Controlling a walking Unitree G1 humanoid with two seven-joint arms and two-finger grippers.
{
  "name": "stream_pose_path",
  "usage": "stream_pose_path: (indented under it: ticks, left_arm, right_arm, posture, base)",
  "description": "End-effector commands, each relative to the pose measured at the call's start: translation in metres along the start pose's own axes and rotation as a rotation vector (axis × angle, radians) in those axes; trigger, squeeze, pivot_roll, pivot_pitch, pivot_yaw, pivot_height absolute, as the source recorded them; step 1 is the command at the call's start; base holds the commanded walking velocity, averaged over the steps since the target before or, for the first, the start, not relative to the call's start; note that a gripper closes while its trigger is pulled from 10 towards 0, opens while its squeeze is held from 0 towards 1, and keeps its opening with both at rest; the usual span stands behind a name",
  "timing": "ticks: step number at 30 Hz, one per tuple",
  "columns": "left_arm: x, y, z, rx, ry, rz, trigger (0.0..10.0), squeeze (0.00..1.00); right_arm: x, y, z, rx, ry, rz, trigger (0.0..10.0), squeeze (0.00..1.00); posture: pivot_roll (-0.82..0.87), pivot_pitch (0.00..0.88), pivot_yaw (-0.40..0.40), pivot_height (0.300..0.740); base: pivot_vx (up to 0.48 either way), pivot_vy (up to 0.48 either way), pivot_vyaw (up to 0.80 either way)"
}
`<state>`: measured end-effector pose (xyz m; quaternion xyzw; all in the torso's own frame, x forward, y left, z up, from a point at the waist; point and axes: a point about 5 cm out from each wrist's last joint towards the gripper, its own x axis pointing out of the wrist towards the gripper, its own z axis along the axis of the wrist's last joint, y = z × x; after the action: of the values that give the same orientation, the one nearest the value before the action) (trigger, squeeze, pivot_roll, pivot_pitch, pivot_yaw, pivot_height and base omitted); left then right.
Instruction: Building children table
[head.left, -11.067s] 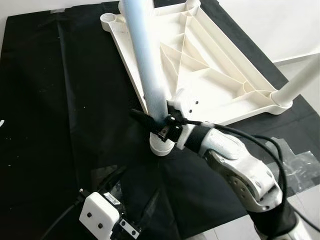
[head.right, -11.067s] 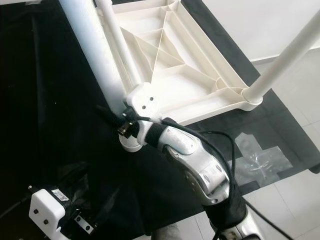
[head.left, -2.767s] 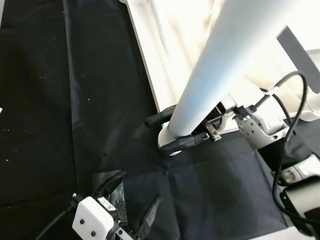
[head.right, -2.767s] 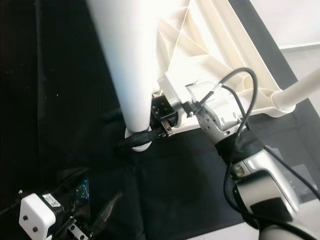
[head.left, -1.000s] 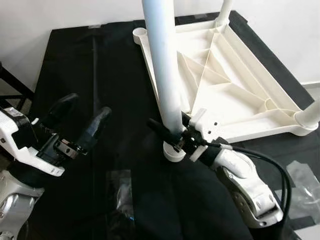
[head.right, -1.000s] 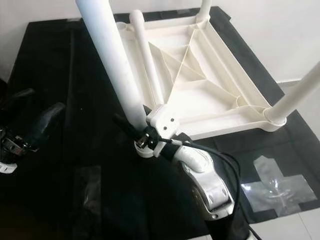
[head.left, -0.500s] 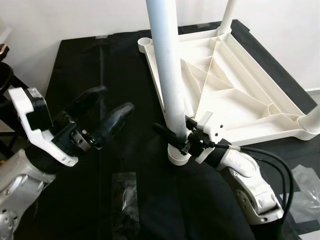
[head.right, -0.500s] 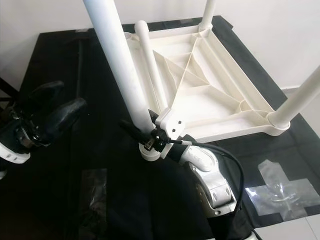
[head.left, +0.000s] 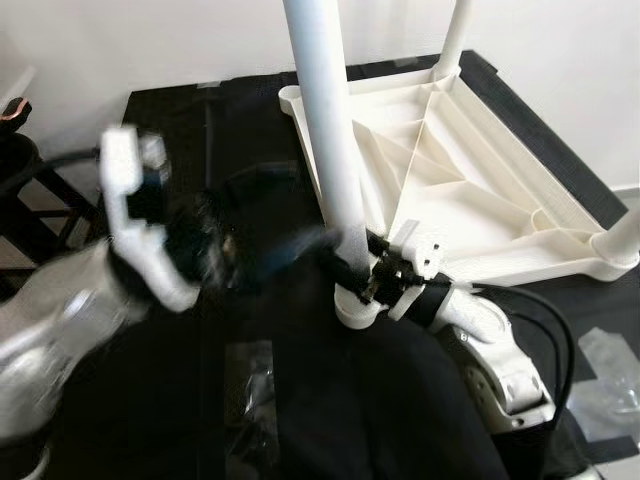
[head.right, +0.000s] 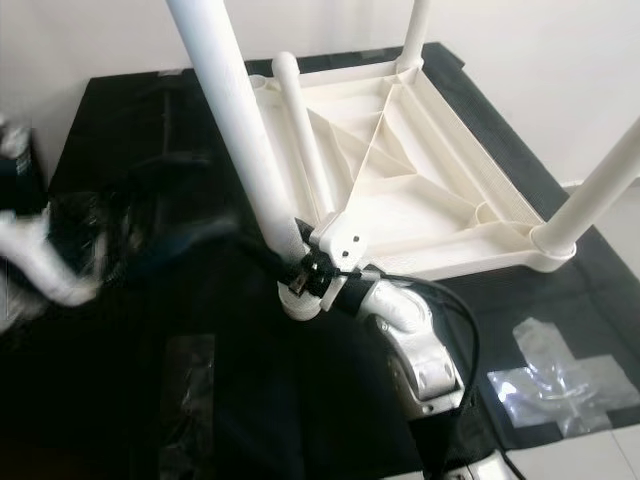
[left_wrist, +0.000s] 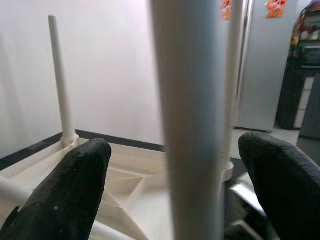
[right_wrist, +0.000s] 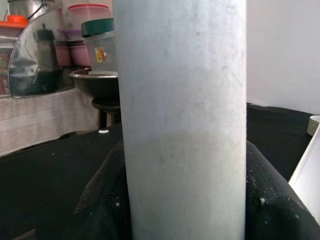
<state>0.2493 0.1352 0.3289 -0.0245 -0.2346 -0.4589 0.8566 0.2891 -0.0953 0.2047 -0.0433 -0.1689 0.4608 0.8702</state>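
- The right tool (head.left: 352, 272) pinches the white table leg (head.left: 325, 140) just above its foot, 1 black finger pressed on each side.
- That leg stands upright at the near corner of the upturned white table top (head.left: 470, 200), which lies on the black sheet (head.left: 170, 120) just beyond the right tool.
- The left tool (left_wrist: 175, 185), blurred in the head views, has its fingers (left_wrist: 75, 180) spread, the same leg between them, untouched.
- 2 more legs (head.right: 600, 180) stand at other corners.
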Motion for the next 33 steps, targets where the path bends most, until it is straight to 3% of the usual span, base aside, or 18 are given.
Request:
stream_pose_path:
  ticks: [1,10,11,14,15,19,25,28,29,31,33]
  left_arm:
    - [0.001,0.003,-0.006,0.012,0.024,0.028,10.0,0.0]
    - [0.013,0.003,-0.005,-0.019,-0.001,-0.036,10.0,0.0]
    - [0.016,0.003,-0.004,-0.031,-0.015,-0.047,4.2,0.0]
    - [0.02,0.003,-0.003,-0.038,-0.029,-0.055,4.2,0.0]
    - [0.023,0.003,-0.002,-0.048,-0.034,-0.071,0.0,0.0]
    - [0.028,0.003,0.003,-0.09,-0.042,-0.12,0.0,0.0]
    - [0.03,0.003,0.003,-0.091,-0.022,-0.149,0.0,0.0]
    - [0.031,0.004,0.004,-0.072,0.001,-0.181,0.0,0.0]
    - [0.031,0.004,0.005,-0.067,0.007,-0.194,0.0,0.0]
    - [0.032,0.005,0.006,-0.061,0.012,-0.204,0.0,0.0]
    - [0.034,0.005,0.007,-0.06,0.017,-0.222,0.0,0.0]
  right_arm:
    - [0.004,0.013,-0.007,0.059,-0.025,0.051,10.0,0.0]
    - [0.005,0.011,-0.006,0.056,-0.033,0.061,10.0,0.0]
    - [0.006,0.011,-0.006,0.057,-0.034,0.063,10.0,0.0]
    - [0.007,0.011,-0.006,0.057,-0.035,0.065,10.0,0.0]
    - [0.007,0.011,-0.006,0.055,-0.035,0.067,10.0,0.0]
    - [0.009,0.01,-0.007,0.051,-0.035,0.072,10.0,0.0]
    - [0.011,0.007,-0.005,0.038,-0.032,0.094,10.0,0.0]
    - [0.017,-0.002,0.004,0.01,-0.013,0.188,10.0,0.0]
    - [0.019,-0.005,0.01,0.008,-0.006,0.256,10.0,1.0]
    - [0.021,-0.007,0.015,0.004,-0.002,0.309,10.0,1.0]
    - [0.024,-0.013,0.031,-0.02,-0.007,0.451,10.0,1.0]
  posture:
    - [-0.02,0.21,0.062,0.74]
    - [-0.01,0.215,0.065,0.74]
    - [-0.01,0.216,0.065,0.74]
    - [-0.01,0.216,0.064,0.74]
    - [-0.01,0.215,0.064,0.74]
    - [-0.01,0.215,0.065,0.74]
    - [-0.01,0.212,0.065,0.74]
    - [-0.01,0.207,0.066,0.74]
    - [-0.01,0.207,0.069,0.74]
    - [-0.01,0.206,0.068,0.74]
    - [-0.01,0.201,0.068,0.74]
  base:
    - [0.0,0.0,0.0]
    - [0.0,0.0,0.0]
    - [0.0,0.0,0.0]
    - [0.0,0.0,0.0]
    - [0.0,0.0,0.0]
    - [0.0,0.0,0.0]
    - [0.0,0.0,0.0]
    - [0.0,0.0,0.0]
    - [0.0,0.0,0.0]
    - [0.0,0.0,0.0]
    - [0.0,0.0,0.0]
